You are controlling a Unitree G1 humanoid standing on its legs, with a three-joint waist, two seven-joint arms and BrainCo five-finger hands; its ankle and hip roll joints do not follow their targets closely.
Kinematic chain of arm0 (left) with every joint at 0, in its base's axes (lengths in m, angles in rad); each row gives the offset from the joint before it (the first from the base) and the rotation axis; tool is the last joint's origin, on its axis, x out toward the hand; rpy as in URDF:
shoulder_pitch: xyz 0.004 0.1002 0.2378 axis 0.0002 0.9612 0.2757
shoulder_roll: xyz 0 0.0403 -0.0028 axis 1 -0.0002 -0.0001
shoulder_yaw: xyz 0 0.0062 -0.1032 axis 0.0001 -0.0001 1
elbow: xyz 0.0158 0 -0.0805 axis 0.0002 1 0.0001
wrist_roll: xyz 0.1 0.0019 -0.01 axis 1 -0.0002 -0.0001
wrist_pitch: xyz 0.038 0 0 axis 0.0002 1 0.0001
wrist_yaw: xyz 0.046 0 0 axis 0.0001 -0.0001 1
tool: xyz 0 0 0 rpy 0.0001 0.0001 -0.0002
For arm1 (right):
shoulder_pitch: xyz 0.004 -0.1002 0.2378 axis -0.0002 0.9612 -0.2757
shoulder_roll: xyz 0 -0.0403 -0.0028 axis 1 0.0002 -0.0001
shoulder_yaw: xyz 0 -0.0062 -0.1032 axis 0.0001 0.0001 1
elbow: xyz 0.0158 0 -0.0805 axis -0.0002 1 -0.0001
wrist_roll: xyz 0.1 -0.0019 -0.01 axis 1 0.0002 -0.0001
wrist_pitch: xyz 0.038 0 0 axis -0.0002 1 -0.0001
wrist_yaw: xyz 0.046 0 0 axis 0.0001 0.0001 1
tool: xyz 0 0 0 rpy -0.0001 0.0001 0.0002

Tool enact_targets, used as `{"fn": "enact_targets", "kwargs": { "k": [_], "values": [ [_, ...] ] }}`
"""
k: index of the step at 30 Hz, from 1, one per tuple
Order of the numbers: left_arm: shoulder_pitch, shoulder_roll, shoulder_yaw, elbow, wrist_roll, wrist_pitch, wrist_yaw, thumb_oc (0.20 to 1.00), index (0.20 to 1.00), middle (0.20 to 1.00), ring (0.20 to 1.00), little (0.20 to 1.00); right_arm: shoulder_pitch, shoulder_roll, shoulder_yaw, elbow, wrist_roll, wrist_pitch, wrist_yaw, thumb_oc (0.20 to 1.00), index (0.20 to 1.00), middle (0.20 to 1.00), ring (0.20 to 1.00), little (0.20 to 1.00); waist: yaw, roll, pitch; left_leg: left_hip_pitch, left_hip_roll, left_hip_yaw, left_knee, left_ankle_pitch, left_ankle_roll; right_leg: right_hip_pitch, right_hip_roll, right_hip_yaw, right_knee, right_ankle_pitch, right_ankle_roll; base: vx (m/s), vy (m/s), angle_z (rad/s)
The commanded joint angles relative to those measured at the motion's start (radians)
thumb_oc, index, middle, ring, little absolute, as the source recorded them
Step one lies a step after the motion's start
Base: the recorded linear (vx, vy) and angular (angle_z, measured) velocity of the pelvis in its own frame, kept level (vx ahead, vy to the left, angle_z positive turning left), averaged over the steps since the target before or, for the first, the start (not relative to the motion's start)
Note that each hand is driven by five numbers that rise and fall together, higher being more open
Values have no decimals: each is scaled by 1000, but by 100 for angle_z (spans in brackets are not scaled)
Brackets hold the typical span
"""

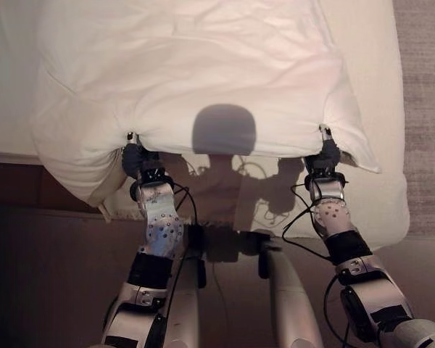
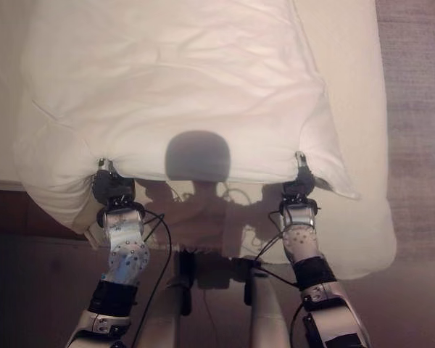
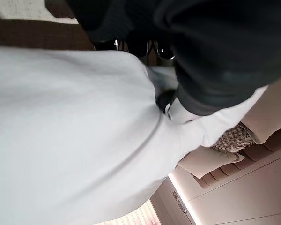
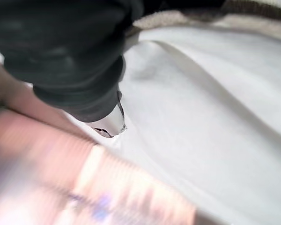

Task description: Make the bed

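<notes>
White duvet (image 1: 203, 72) edge pinched by both raised hands — left (image 1: 134, 156), right (image 1: 326, 154).

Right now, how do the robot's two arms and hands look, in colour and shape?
Both arms are silver-grey with black bands at the joints, and the forearm shells carry small dark dots. The left hand and the right hand wear dark ribbed covers over the back and wrist. One silver finger shows beside the right cover.
</notes>
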Motion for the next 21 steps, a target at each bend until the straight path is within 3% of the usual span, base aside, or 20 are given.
{"fn": "enact_targets", "kwargs": {
  "k": [1, 12, 21],
  "values": [
    [35, 62, 144, -71, 39, -129, -34, 1000, 1000, 1000, 1000, 1000, 76, -33, -118, -79, -23, -139, 30, 200, 200, 200, 200, 200, -26, 49, -129, -60, -32, -22, -22, 36, 29, 26, 17, -3, -69, 79, 41, 0, 0, 0],
    [25, 66, 142, 58, -145, -108, -171, 1000, 1000, 1000, 1000, 1000, 208, 2, -50, -361, -42, -167, 88, 200, 200, 200, 200, 200, -63, 18, -129, -67, -20, -1, -13, 29, 29, 6, 29, 20, -57, 84, 41, 1, 2, -1],
    [-33, 92, 157, 152, -208, -111, -205, 1000, 1000, 1000, 1000, 1000, 235, -7, -29, -414, -35, -167, 109, 200, 200, 200, 200, 200, -81, 5, -139, -76, -11, 7, 1, 26, 21, -2, 33, 30, -51, 84, 41, 0, -4, -3]
  ]
}}
